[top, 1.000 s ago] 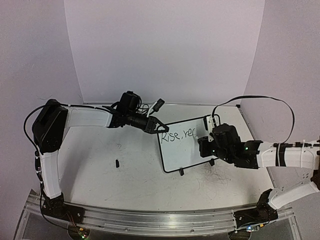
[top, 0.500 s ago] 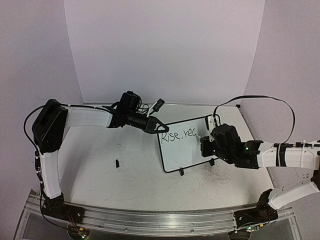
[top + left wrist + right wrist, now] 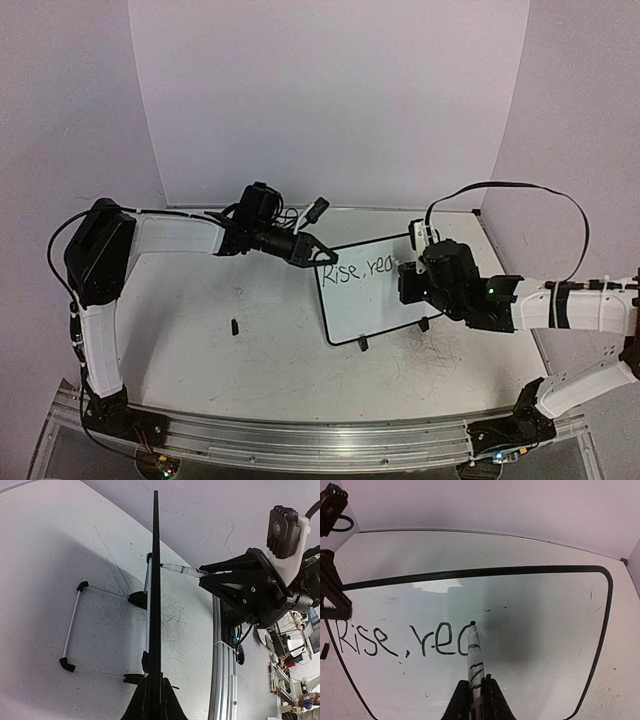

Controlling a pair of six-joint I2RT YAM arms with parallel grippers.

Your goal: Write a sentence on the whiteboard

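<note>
The whiteboard (image 3: 368, 305) stands tilted on the table, held by its left corner in my shut left gripper (image 3: 318, 258). In the left wrist view the whiteboard (image 3: 156, 565) is edge-on and runs up from between my left gripper (image 3: 154, 701). The sentence (image 3: 395, 640) reads "Rise, re" followed by an open curve. My right gripper (image 3: 476, 692) is shut on a white marker (image 3: 475, 655), whose black tip touches the top of that curve. From above, my right gripper (image 3: 408, 280) hovers over the board's right half, beside the sentence (image 3: 355, 271).
A small black cap (image 3: 234, 326) lies on the table left of the board. The board's wire stand (image 3: 72, 625) props it from behind. An aluminium rail (image 3: 217, 670) runs along the table's near edge. Walls close in behind and on both sides.
My right gripper has shifted slightly toward the board's top edge with the marker. The left gripper and the board have stayed still.
</note>
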